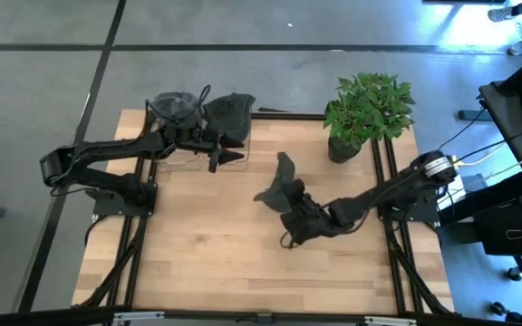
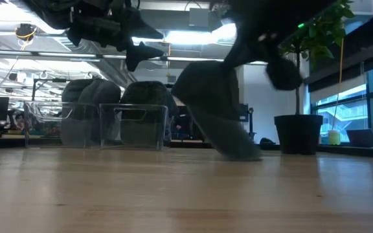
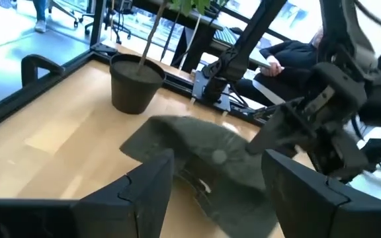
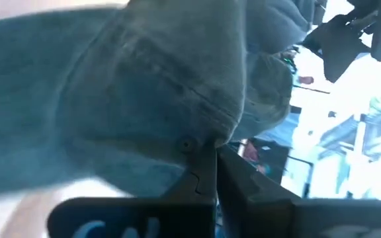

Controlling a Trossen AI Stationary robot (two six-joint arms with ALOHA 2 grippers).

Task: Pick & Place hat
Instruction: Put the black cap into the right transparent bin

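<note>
One hat sits at the middle of the high view, partly lifted: in the low view only its lower edge touches the counter while the crown tilts up toward the upper left. Its long axis runs from upper right toward lower left in the high view, and the right pincer lies just below and right of it. That pincer is pressed together on the hat's edge; the right wrist view shows the fingers meeting on the fabric beside a small rivet.

More dark hats sit in clear bins at the upper left of the high view, well apart from the held hat. The left pincer hovers beside those bins, its fingers spread and holding nothing, facing the hat across bare wood. A potted plant stands at the upper right.

The right arm is plainly the nearer one and already has the grip, so the lift and carry look to be its job, probably toward the bins.
</note>
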